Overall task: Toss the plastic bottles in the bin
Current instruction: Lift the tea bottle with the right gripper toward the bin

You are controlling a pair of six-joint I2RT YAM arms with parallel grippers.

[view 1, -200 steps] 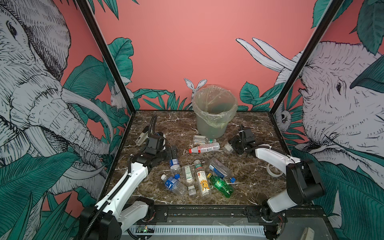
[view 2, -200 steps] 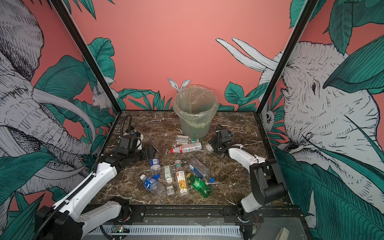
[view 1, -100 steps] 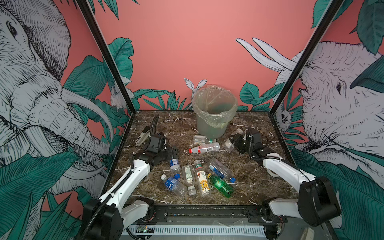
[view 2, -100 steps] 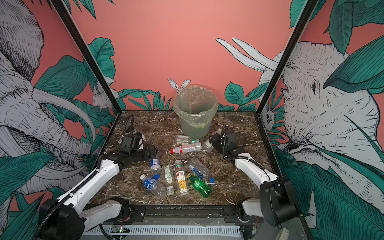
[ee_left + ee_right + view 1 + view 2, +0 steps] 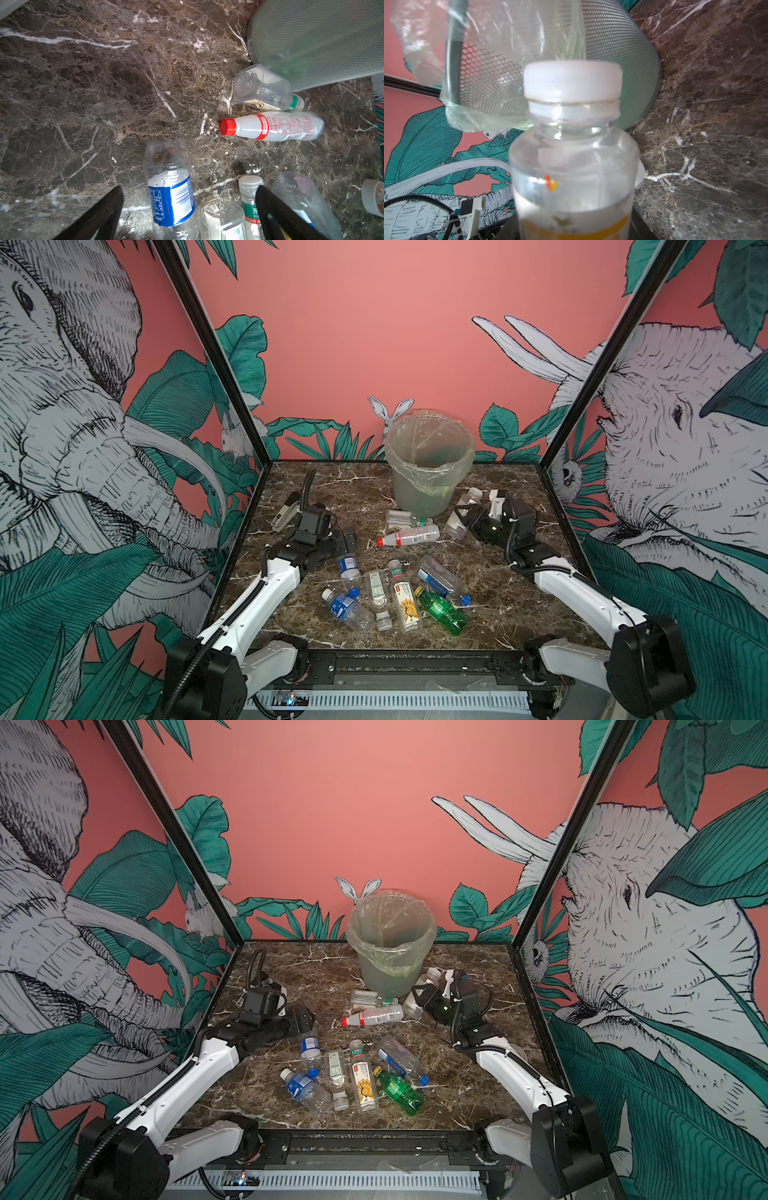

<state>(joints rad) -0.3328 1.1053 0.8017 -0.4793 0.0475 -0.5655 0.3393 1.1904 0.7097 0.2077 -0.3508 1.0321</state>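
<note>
Clamps right gripper [image 5: 463,516] on a white-capped bottle [image 5: 571,166] just beside the bin [image 5: 419,493] at the bench's [image 5: 332,489] back edge. Holds left gripper [image 5: 189,188] wide apart near a blue-labelled bottle [image 5: 172,199] mid-bench. Cannot tell the bin's contents.

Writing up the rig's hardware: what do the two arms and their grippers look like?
The left arm and right arm match: glossy white link shells between black joint housings. The left gripper and right gripper are black; the left one's fingers taper. A ribbed black hose loops over the left wrist; thinner black cables curl round the right wrist, which bears a white bracket.
</note>
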